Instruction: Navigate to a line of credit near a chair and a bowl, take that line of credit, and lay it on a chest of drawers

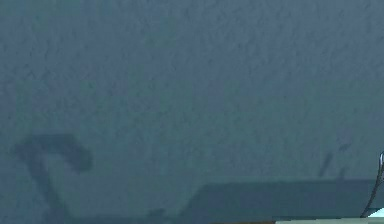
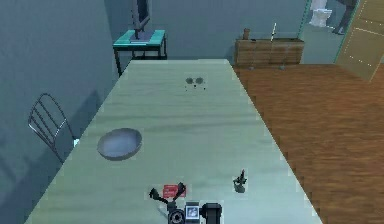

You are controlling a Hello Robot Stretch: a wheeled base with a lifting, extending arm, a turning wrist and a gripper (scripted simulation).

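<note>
Pale table (image 2: 200,110): red flat thing (image 2: 172,188) by my claw (image 2: 163,196), probably light, stiff, slick; take it by its edges. Held? Can't tell.

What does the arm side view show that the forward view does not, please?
Arm side view: a long pale table with a grey bowl, a wire chair beside it, the pincer at the table's near end by a small red thing, and a wooden chest of drawers. Forward view: a blue-grey wall close ahead. Shared: probably the table, whose edge seems to lie at the forward view's bottom right.
</note>
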